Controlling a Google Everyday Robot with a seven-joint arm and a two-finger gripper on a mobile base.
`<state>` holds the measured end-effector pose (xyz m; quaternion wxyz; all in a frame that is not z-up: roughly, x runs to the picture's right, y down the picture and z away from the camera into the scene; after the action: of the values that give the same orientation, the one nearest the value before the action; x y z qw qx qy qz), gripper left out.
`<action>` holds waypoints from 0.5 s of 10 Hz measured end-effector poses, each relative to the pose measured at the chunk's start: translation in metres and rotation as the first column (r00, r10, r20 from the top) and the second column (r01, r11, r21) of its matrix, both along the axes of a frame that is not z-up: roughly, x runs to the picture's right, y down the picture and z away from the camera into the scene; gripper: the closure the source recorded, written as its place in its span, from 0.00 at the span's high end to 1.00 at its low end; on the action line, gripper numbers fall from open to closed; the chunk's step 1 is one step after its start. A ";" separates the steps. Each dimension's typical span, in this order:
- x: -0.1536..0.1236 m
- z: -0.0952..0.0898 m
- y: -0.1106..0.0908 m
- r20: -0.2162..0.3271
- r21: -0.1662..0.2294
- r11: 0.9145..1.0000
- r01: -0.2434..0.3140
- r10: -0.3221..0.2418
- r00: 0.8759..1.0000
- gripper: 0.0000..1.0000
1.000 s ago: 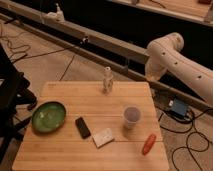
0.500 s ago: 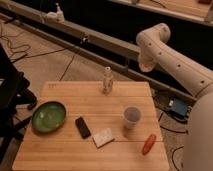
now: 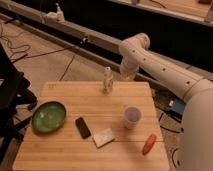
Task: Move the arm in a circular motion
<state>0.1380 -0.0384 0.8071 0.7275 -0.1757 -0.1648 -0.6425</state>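
Wooden worktop (image 3: 60, 150) fills the lower frame, and nothing on it needs touching for this job. The arm (image 3: 167, 70) comes in from the right: its long link rises to the elbow (image 3: 137, 44) over the far right edge, then a short link drops down above the worktop's far part. Green bowl (image 3: 48, 116) sits front left, well clear. White cup (image 3: 132, 116) is right of centre, and the white bottle (image 3: 107, 80) stands upright at the far edge, just beside the dropping link. That bottle is the likely thing to hit. The hand (image 3: 128, 76) is at the low end of the short link, above the worktop's far part and right of the bottle; can't tell if it's spread or pressed together. Dark flat block (image 3: 83, 127), pale packet (image 3: 104, 137) and orange-red stick (image 3: 148, 144) lie low near the front, so little risk there. My read: trace the circle with the hand above bottle height, or offset it to the right, and run at steady speed with a constant radius and no dips toward the edge.
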 end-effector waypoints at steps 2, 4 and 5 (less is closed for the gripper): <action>0.020 -0.022 0.019 0.006 -0.021 1.000 -0.011 0.012 1.000 0.00; 0.066 -0.045 0.021 -0.061 0.012 0.996 -0.085 0.086 0.994 0.00; 0.093 -0.055 0.018 -0.106 0.039 0.991 -0.125 0.129 0.986 0.00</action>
<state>0.2314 -0.0206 0.7521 0.7775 -0.1876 -0.1256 -0.5870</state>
